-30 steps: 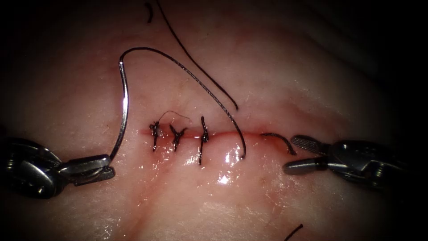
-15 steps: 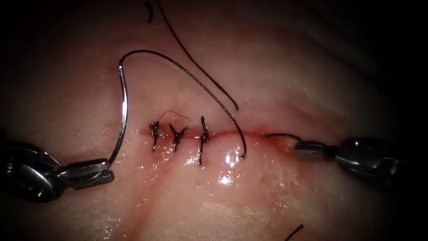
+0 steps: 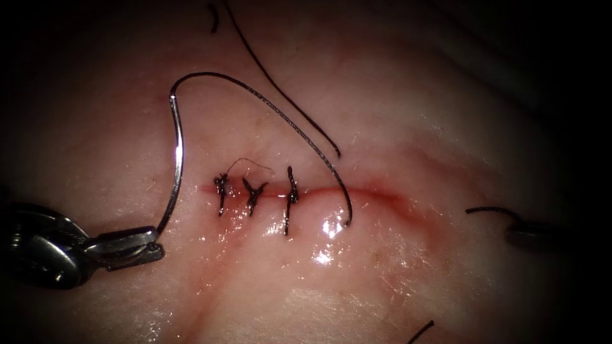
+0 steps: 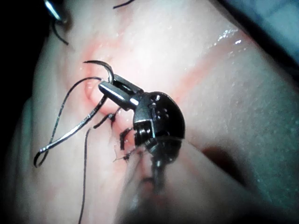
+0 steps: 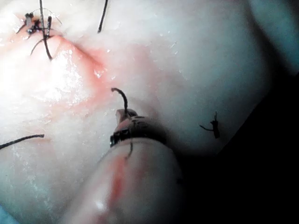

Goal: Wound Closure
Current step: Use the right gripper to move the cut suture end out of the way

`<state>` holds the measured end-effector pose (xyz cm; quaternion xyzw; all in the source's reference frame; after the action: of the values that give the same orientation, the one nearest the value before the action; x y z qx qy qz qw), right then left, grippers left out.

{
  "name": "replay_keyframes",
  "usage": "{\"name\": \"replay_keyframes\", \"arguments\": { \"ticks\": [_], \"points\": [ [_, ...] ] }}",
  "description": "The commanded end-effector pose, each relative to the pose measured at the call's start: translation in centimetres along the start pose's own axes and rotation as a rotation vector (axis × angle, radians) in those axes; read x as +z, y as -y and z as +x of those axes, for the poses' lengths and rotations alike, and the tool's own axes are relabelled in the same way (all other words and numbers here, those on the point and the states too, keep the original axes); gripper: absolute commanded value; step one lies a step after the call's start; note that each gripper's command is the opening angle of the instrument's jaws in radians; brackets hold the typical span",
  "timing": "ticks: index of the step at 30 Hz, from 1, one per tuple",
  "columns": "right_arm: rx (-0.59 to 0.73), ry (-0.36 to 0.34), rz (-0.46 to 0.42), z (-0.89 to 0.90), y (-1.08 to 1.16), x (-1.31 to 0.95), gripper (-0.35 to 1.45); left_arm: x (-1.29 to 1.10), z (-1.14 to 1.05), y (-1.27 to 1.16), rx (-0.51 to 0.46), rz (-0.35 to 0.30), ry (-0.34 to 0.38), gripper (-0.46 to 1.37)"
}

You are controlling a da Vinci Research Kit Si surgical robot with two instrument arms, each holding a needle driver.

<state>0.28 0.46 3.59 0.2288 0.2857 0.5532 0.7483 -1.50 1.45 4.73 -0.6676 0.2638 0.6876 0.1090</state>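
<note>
Now: my left gripper (image 3: 137,245) pinched on needle (image 3: 176,167) near its tip end, needle clear of tissue (image 3: 395,95), arcing up away from gripper; thread (image 3: 290,124) runs toward cut (image 3: 331,191). My right gripper (image 3: 526,232), probably clamped on cut end of thread (image 3: 488,210), far right of cut.

Left claw (image 3: 131,245): dark rounded metal wrist, slim silvery jaws.
</note>
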Motion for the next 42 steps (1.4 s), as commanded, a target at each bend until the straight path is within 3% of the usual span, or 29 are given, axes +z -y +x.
{"name": "replay_keyframes", "arguments": {
  "ticks": [1,4,5,6,7,9,14,16,17,18,19,24,26,29,30,31,34,36,38,42],
  "points": [
    [-0.091,0.002,-0.009,0.02,-0.05,0.11,-0.35,-0.01,0.00,0.00,-0.001,-0.005,0.000,-0.35],
    [-0.251,-0.006,-0.020,-0.02,-0.14,0.28,0.14,-0.03,0.01,0.00,-0.001,-0.006,-0.001,-0.35],
    [-0.281,-0.008,-0.023,-0.04,-0.16,0.33,0.19,-0.03,0.01,0.00,-0.007,-0.006,-0.001,-0.35],
    [-0.372,-0.012,-0.035,-0.10,-0.22,0.43,0.58,-0.04,0.02,0.01,-0.006,-0.007,0.000,-0.35],
    [-0.445,-0.015,-0.047,-0.14,-0.25,0.49,0.74,-0.04,0.02,0.01,-0.006,-0.007,0.000,-0.35],
    [-0.521,-0.010,-0.060,-0.23,-0.34,0.61,0.91,-0.06,0.03,0.01,-0.012,-0.007,0.000,-0.35],
    [-0.693,0.063,-0.172,-0.32,-0.45,0.70,0.96,-0.07,0.04,0.02,-0.012,-0.008,0.000,-0.35],
    [-0.702,0.084,-0.267,-0.31,-0.49,0.68,0.70,-0.07,0.04,0.03,-0.018,-0.008,0.001,-0.35],
    [-0.696,0.091,-0.319,-0.32,-0.51,0.64,0.14,-0.07,0.04,0.02,-0.018,-0.008,0.001,-0.35],
    [-0.694,0.090,-0.338,-0.33,-0.52,0.62,-0.21,-0.07,0.04,0.02,-0.018,-0.008,0.001,-0.35],
    [-0.699,0.090,-0.359,-0.35,-0.56,0.55,-0.35,-0.07,0.04,0.02,-0.023,-0.007,0.001,-0.35],
    [-0.687,0.097,-0.416,-0.37,-0.66,0.38,-0.34,-0.07,0.04,0.02,-0.023,-0.007,0.001,-0.35],
    [-0.674,0.099,-0.425,-0.39,-0.67,0.27,0.08,-0.08,0.04,0.02,-0.029,-0.007,0.001,-0.35],
    [-0.654,0.073,-0.393,-0.41,-0.63,0.17,0.13,-0.08,0.04,0.02,-0.029,-0.008,0.001,-0.35],
    [-0.612,0.040,-0.345,-0.41,-0.57,0.12,0.58,-0.08,0.04,0.02,-0.029,-0.008,0.001,-0.35],
    [-0.589,0.016,-0.306,-0.41,-0.52,0.07,0.73,-0.08,0.04,0.02,-0.029,-0.008,0.001,-0.35],
    [-0.514,-0.011,-0.219,-0.38,-0.39,-0.05,0.75,-0.08,0.04,0.02,-0.029,-0.008,0.001,-0.35],
    [-0.420,-0.017,-0.172,-0.31,-0.30,-0.11,0.94,-0.08,0.04,0.02,-0.029,-0.008,0.001,-0.35],
    [-0.319,-0.025,-0.153,-0.19,-0.23,-0.12,1.15,-0.08,0.04,0.02,-0.035,-0.007,0.001,-0.35],
    [-0.294,-0.098,-0.147,-0.04,-0.20,-0.04,1.26,-0.08,0.04,0.01,-0.034,-0.007,0.001,-0.35]
  ]
}}
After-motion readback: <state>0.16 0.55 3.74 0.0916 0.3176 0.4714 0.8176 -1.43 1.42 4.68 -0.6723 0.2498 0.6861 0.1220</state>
